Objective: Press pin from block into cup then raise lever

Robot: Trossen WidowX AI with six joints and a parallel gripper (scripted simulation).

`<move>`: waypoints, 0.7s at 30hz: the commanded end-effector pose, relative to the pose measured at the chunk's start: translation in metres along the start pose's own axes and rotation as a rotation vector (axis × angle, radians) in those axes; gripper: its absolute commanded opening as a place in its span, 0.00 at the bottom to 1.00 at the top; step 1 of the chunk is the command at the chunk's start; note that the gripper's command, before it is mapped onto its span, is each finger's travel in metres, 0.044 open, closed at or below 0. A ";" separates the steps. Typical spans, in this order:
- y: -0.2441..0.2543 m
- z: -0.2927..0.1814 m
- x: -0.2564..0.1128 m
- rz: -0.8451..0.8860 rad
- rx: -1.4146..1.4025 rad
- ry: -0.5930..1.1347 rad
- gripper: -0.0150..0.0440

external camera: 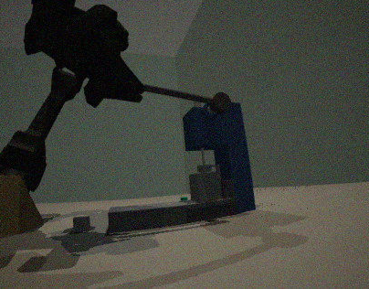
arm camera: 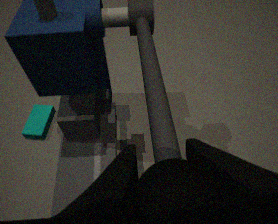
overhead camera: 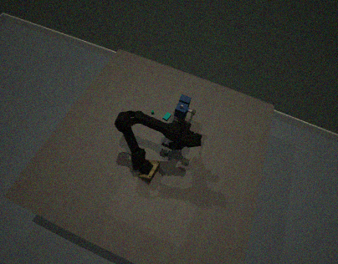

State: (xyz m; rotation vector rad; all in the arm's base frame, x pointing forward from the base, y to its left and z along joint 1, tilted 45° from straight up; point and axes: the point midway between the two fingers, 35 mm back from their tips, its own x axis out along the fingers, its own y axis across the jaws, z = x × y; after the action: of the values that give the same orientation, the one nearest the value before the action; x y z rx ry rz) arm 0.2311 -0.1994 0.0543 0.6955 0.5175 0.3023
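My feed shows a press frame (overhead camera: 181,109) (external camera: 242,158) (arm camera: 60,60) in matt, smooth blue, a lever (external camera: 176,93) (arm camera: 159,95) like dull grey metal, and a matt surface (overhead camera: 97,149) (external camera: 284,218) (arm camera: 225,75).
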 end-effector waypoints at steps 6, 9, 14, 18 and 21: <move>0.000 -0.014 0.008 -0.001 0.022 0.035 0.25; 0.000 -0.015 0.009 -0.001 0.022 0.035 0.25; 0.000 -0.017 0.010 -0.001 0.022 0.035 0.25; 0.000 -0.018 0.011 -0.001 0.022 0.035 0.25; 0.000 -0.019 0.012 -0.001 0.022 0.035 0.25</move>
State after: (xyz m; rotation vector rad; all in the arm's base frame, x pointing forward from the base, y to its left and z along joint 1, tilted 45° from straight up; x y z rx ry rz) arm 0.2303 -0.1910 0.0456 0.7004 0.5241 0.3039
